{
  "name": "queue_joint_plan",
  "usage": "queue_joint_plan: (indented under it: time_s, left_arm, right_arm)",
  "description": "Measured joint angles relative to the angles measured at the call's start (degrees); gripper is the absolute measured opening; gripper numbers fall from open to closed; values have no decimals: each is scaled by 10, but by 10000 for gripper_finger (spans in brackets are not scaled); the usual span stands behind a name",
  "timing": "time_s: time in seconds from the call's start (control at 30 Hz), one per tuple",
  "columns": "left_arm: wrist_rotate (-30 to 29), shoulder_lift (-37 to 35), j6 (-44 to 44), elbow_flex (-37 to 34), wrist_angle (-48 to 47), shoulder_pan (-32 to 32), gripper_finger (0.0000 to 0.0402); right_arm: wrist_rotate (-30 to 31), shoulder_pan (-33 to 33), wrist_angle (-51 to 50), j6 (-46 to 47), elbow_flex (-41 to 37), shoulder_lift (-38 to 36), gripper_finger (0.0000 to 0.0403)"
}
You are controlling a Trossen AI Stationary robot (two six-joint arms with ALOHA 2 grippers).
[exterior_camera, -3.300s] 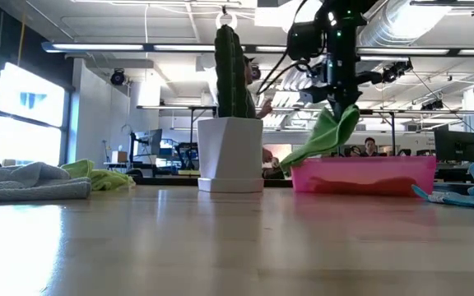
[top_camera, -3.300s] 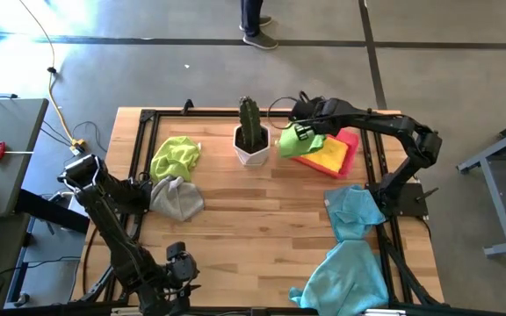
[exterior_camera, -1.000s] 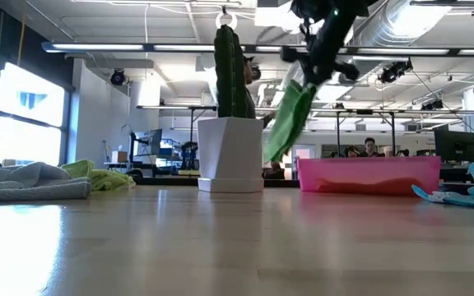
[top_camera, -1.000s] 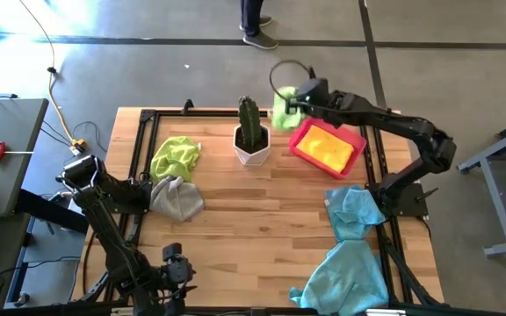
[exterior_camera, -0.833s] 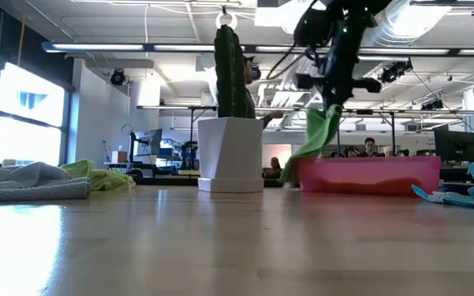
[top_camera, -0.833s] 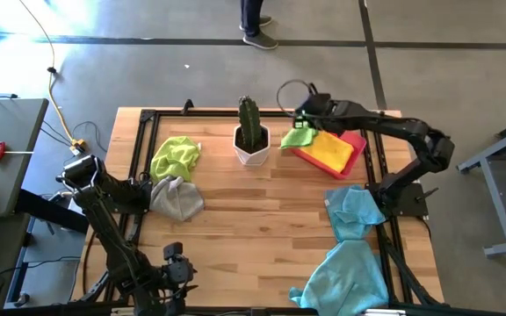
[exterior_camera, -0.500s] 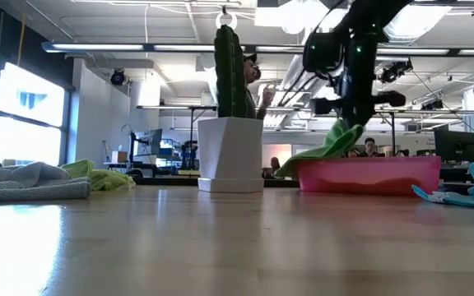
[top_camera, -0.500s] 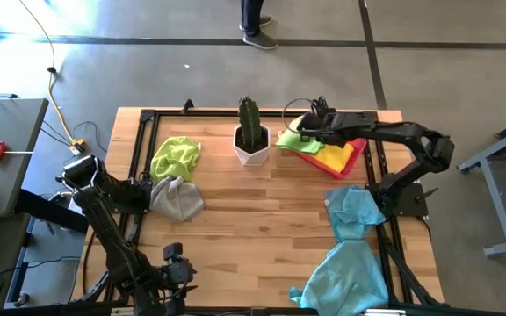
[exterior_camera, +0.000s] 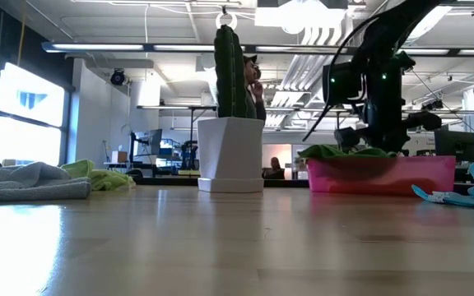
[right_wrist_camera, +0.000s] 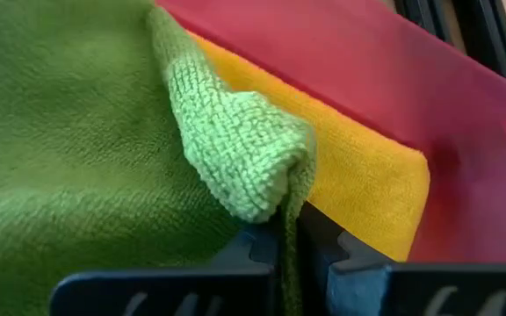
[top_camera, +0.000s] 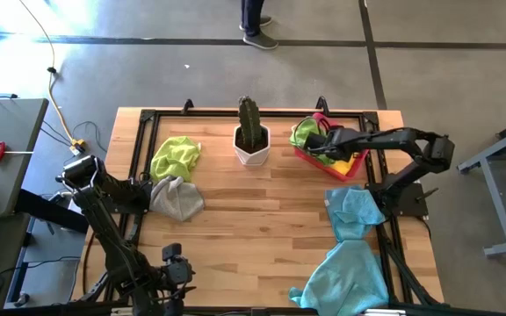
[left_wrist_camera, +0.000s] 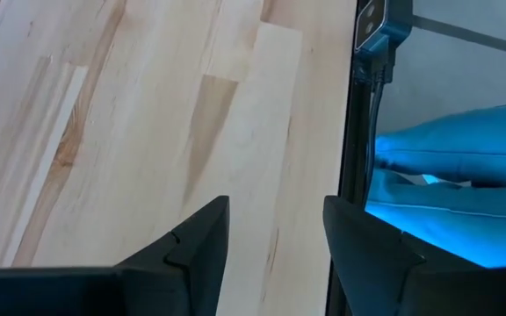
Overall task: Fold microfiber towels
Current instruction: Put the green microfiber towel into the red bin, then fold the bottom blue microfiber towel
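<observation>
- High view: the right gripper (top_camera: pixel 317 142) sits low over the pink tray (top_camera: pixel 351 165), its fingers clenched on a lime green towel (top_camera: pixel 305 132) bunched at the tray's near-cactus end, on top of the yellow towel (top_camera: pixel 348 161). If the fingers let go while the cloth is this bunched, it may land crumpled and spill over the tray's rim. The cactus pot (top_camera: pixel 252 145) stands well to the left of the fingers; a sideways pull-out could clip it.
- Low view: the green towel lies along the tray's top edge below the fingers. How much hangs outside I cannot quite tell.
- Left wrist view: the left gripper (left_wrist_camera: pixel 275 235) waits with fingers released over bare table (left_wrist_camera: pixel 148 132), a person's blue-clothed legs (left_wrist_camera: pixel 464 175) off beyond the frame rail. No risk there.
- Right wrist view: a fold of green towel is pinched between the fingers, yellow towel just past it. Lifting without releasing fully would drag the fold open again.
</observation>
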Motion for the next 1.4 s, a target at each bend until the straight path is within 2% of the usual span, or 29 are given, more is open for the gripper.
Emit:
queue_joint_plan:
  time_s: [0.2, 0.43, 0.77, 0.9, 1.17, 1.27, 1.4]
  left_arm:
    - [0, 0, -10, 0, 0, 0, 177]
    - [0, 0, -15, 0, 0, 0, 177]
    - [-2, 0, -18, 0, 1, 0, 177]
    - [-2, 0, -19, 0, 2, 0, 177]
    - [-4, 0, -19, 0, 1, 5, 177]
    - [-7, 0, -14, 0, 1, 12, 177]
    - [-14, 0, 8, 0, 0, 32, 177]
  right_arm:
    - [22, -2, -7, -11, 0, -49, 0]
    - [39, -2, -76, 1, 0, -125, 0]
    - [38, -1, -116, 9, 0, -125, 7]
    - [40, -1, -124, 3, 0, -125, 47]
    - [38, 12, -154, -7, 0, -131, 163]
    - [30, 29, -143, -39, 0, -144, 180]
    - [24, 71, -84, -109, 0, -176, 180]
